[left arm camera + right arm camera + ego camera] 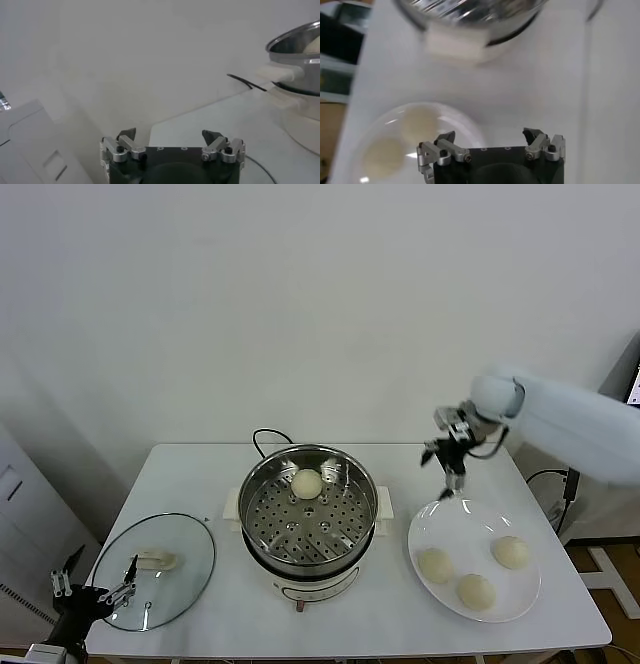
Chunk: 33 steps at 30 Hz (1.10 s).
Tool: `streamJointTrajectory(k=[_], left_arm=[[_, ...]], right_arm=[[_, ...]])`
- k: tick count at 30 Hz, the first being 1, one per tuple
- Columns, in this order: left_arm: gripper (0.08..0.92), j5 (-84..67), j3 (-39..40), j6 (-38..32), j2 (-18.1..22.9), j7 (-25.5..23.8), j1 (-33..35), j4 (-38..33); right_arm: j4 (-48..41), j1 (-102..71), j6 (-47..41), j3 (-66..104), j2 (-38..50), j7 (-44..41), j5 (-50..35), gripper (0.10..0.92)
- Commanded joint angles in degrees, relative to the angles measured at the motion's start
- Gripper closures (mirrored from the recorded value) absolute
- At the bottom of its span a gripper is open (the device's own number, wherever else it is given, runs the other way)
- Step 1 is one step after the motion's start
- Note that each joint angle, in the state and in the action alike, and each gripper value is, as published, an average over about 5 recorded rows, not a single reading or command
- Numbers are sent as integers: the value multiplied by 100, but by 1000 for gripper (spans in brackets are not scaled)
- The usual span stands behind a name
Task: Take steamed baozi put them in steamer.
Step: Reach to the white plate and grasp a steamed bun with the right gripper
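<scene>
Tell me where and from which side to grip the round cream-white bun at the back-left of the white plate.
Probably come straight down from above with the open right gripper, one finger on each side of the cream-white bun at its widest middle. It sits dome-up on the flat white plate, apart from the other two buns, so either side is free.

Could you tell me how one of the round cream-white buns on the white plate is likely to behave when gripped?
The round cream-white bun looks smooth and puffy, so it probably dents under a firm squeeze. Being rounded, it may roll on the flat white plate if nudged. It likely weighs little.
</scene>
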<state>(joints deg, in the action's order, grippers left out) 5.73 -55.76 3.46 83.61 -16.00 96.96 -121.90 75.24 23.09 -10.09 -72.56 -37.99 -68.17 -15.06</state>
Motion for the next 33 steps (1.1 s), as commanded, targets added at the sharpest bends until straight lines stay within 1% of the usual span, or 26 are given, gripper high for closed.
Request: streamJointTrajectory(k=[1, 6, 11, 23, 27, 30, 33], left_arm=[[177, 32, 37, 18, 7, -1, 3, -18], [177, 40, 46, 18, 5, -2, 12, -14], [177, 43, 46, 7, 13, -4, 35, -7], [177, 41, 30, -4, 15, -5, 58, 2], [177, 42, 30, -8, 16, -5, 63, 2], [177, 40, 28, -12, 17, -5, 67, -1], [177, 38, 22, -15, 13, -5, 66, -2]], right_arm=[[655, -1009, -209, 236, 579, 121, 248, 203], [637, -1298, -175, 483, 491, 413, 331, 203], [420, -1503, -118, 706, 299, 620, 487, 203], [91, -1705, -112, 849, 69, 812, 566, 211], [51, -1725, -118, 842, 30, 809, 584, 256], [37, -1699, -120, 826, 11, 793, 583, 320], [63, -1624, -120, 783, 21, 778, 561, 402]])
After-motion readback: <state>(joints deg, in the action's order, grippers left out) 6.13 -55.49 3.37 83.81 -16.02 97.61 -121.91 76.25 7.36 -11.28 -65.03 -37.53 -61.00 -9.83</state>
